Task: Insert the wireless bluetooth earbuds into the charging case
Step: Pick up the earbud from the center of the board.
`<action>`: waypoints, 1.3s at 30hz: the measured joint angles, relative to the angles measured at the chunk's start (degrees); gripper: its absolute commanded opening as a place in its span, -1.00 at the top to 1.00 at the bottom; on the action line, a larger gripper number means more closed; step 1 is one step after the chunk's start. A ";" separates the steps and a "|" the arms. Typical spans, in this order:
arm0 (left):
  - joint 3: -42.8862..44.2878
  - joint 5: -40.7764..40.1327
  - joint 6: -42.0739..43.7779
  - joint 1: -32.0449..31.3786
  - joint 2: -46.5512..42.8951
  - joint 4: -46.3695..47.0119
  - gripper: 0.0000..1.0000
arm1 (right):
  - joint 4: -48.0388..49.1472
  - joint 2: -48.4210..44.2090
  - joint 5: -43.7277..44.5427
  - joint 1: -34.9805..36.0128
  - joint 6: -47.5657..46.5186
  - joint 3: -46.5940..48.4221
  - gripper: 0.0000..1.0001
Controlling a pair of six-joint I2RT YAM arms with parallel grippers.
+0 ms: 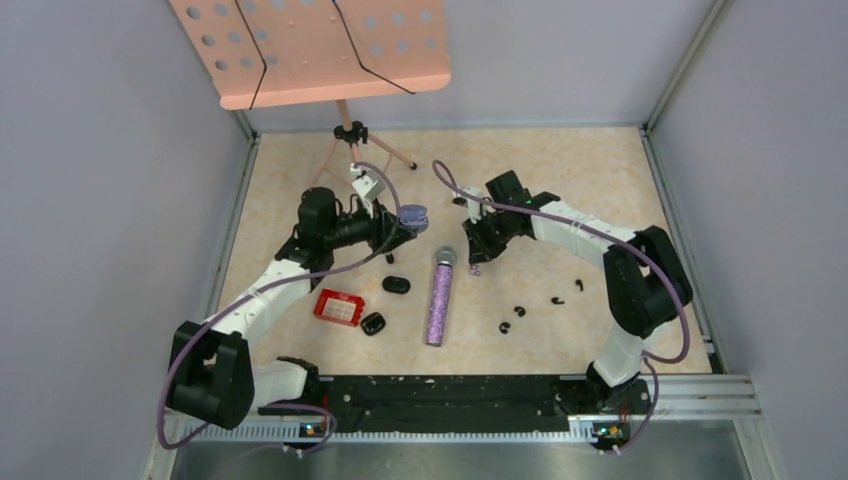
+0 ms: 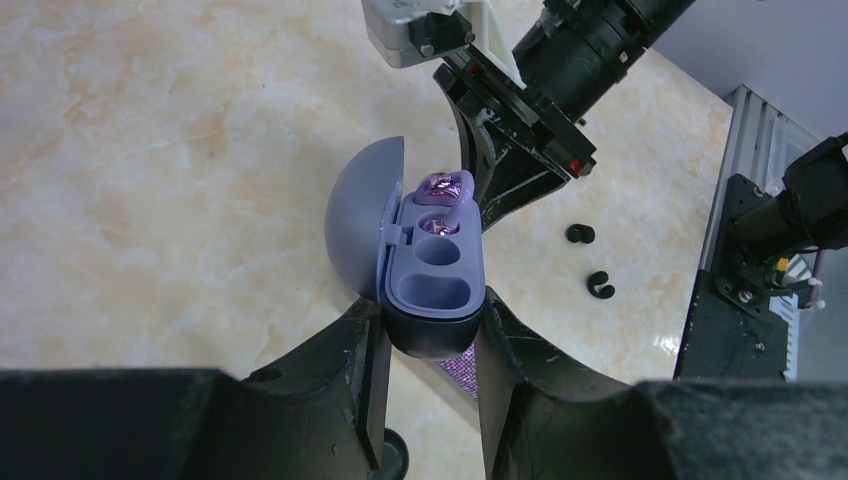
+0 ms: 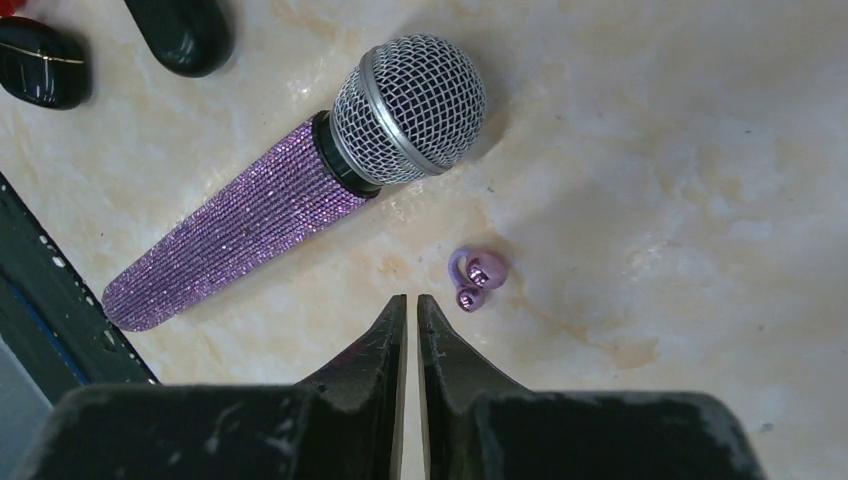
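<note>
Left end effector (image 2: pixel 432 322) clamped on open purple charging case (image 2: pixel 432 268), one purple earbud (image 2: pixel 446 190) seated. Right end effector (image 3: pixel 411 305) nearly shut, empty, near second earbud (image 3: pixel 475 278) just beside microphone (image 3: pixel 300 190) head. Next, likely: spread, straddle, pinch.

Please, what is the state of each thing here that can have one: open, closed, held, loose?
purple charging case: lid open, near slot empty.
placed earbud: sits in the far slot.
left pincer: shut on purple charging case.
right pincer: nearly shut, empty.
loose purple earbud: lying on the table.
black earbuds: loose on the table.
microphone: lying flat.
black cases: closed.
</note>
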 measured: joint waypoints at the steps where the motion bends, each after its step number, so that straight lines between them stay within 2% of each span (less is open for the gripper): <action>1: -0.37 -0.39 -0.63 0.26 -0.17 0.02 1.00 | -0.07 0.44 0.00 0.31 0.31 0.00 0.86; 7: -2.78 -2.71 -4.70 2.21 -1.38 0.50 1.00 | -0.07 1.86 0.90 1.16 1.66 0.00 0.82; 17: -3.39 -3.65 -6.27 2.89 -2.45 0.98 1.00 | 0.68 3.28 3.23 3.48 2.08 -0.46 0.78; 27: -3.52 -3.65 -6.27 3.08 -2.60 1.51 1.00 | 1.29 4.96 7.54 3.54 2.54 -2.36 0.53; 31: -3.67 -3.67 -6.27 3.19 -2.60 1.84 1.00 | 1.42 5.14 8.46 3.54 2.60 -2.36 0.52; 39: -4.02 -3.72 -6.54 3.21 -2.60 2.84 1.00 | 1.68 5.14 11.30 3.65 2.49 -2.27 0.62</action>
